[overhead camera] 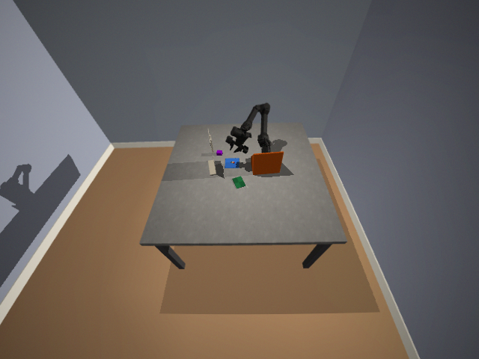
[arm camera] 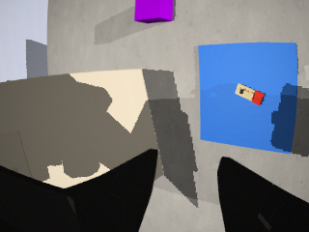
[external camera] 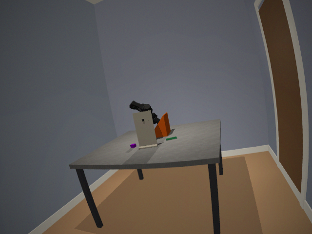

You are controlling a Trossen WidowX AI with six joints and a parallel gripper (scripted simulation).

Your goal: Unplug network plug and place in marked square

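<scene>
The plug, cream with a red end, lies inside the blue marked square on the table. The upright cream panel stands beside the square; its socket opening shows no plug in it. My gripper is open, with nothing between its fingers. It hangs above the table, apart from the plug and the square. In the exterior view the gripper is hidden behind the panel.
A large orange block stands right of the square. A green flat piece lies nearer the front edge. A purple block lies behind the square, near the panel.
</scene>
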